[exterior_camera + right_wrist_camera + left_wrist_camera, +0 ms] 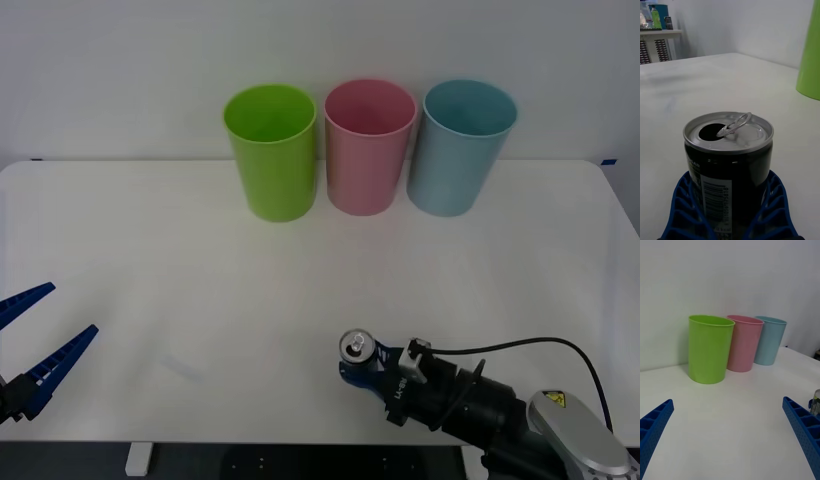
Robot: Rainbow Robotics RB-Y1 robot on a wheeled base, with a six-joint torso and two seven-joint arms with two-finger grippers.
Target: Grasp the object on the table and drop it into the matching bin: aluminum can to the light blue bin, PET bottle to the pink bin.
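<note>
The aluminum can (357, 348), dark-sided with a silver top and a raised pull tab, stands upright near the front edge of the white table (200, 260). My right gripper (362, 362) is shut on it, one blue finger pressed to each side of the can (728, 157). Near the front left corner of the table, my left gripper (40, 340) is open and holds nothing; from its wrist camera the can (816, 402) shows far off. The light blue bin (460, 150) stands at the back right of the row, with the pink bin (367, 150) to its left.
A lime green bin (270, 150) stands left of the pink one, all three in a row along the table's back edge by the wall. A black cable (520, 345) loops over my right wrist. White tabletop lies between the can and the bins.
</note>
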